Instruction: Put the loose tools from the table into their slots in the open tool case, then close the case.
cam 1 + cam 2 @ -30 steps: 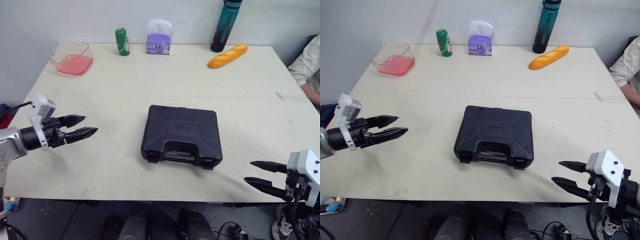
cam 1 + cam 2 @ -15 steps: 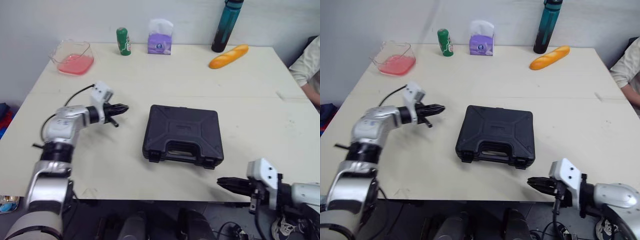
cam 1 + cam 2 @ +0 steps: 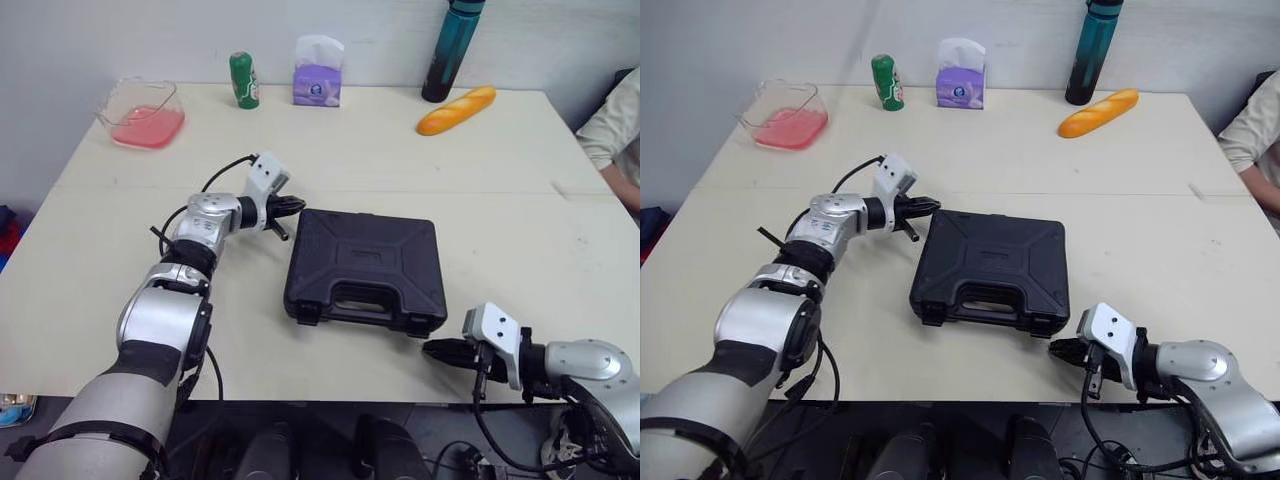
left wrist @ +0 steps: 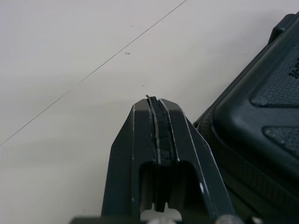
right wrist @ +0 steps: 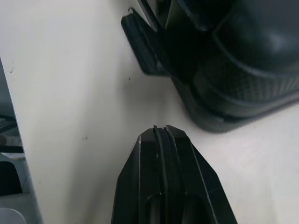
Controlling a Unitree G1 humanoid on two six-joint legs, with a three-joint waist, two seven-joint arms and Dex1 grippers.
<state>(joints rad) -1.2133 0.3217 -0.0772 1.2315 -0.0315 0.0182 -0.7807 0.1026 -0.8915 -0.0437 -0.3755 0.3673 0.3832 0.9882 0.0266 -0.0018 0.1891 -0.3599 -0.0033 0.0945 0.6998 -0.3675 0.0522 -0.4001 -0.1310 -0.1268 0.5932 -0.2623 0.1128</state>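
Left eye view, left gripper [image 3: 298,205], right gripper [image 3: 430,349] pinched, now beside case [image 3: 370,255]

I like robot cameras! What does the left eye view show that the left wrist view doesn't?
Extra in the left eye view: the bread, teal bottle, tissue pack, green can, pink-filled container and right fingers. Extra in the left wrist view: a close look at the left fingers pressed shut. Both share the closed tool case and the table.
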